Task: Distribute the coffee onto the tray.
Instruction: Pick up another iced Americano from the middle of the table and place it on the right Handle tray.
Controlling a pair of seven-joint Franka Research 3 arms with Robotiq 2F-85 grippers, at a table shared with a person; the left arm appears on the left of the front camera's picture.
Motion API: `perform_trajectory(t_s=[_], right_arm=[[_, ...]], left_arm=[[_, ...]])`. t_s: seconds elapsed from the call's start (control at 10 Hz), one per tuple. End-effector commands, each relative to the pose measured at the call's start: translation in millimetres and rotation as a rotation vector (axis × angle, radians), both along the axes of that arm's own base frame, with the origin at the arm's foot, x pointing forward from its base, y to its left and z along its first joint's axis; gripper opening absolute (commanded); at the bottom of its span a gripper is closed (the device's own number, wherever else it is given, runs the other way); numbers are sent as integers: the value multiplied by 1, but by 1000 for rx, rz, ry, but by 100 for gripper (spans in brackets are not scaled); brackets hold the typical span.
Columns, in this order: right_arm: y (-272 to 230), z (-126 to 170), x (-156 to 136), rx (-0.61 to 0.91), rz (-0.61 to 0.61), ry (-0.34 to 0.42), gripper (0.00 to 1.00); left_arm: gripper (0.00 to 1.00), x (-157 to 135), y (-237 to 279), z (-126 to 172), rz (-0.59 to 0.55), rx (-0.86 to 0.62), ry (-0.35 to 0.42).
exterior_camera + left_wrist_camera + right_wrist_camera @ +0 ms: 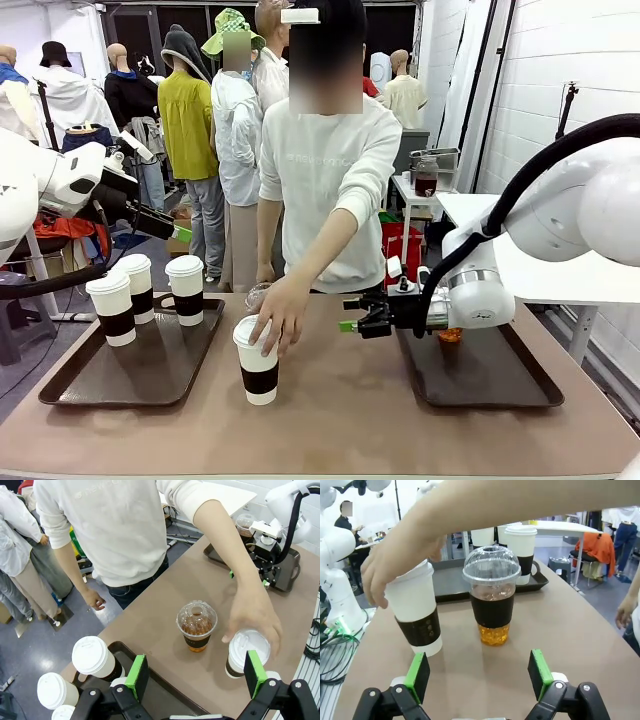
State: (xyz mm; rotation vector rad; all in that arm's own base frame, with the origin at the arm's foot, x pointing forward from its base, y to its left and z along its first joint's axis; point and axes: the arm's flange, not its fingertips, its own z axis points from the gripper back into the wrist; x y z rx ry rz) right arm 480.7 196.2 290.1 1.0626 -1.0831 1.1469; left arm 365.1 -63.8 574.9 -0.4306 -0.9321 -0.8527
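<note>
Smooth brown worktop (340, 410) carries a lidded white paper cup (258, 362), dark-sleeved, grasped at its rim by a person's hand (281, 318); a clear domed plastic cup (196, 625) stands just behind. Three more paper cups (136, 286) are set on the left tray (160, 372), another domed cup (245, 525) on the right tray (505, 385). Left hand (195, 673) and right hand (478, 674) are held open, empty

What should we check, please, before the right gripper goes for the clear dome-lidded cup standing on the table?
1. Right gripper open, empty: ok.
2. Clear dome-lidded cup upright, lid on, ahead of the gripper: ok.
3. Person's hand clear of the approach: not ok; it holds the white paper cup right beside.
4. Bare room on the right tray: ok.
5. Left gripper open, empty: ok.
</note>
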Motion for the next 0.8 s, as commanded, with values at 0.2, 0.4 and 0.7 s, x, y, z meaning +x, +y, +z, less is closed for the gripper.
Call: perform_trajectory(t_s=[0.2, 0.4, 0.7], right_arm=[[-28, 4, -38, -1, 7, 4, 100], [-33, 2, -48, 3, 5, 1, 100], [-35, -1, -52, 4, 15, 15, 100]], left_arm=[[100, 1, 2, -2, -11, -11, 0], [100, 1, 2, -2, -11, -11, 0], [100, 1, 2, -2, -11, -11, 0]])
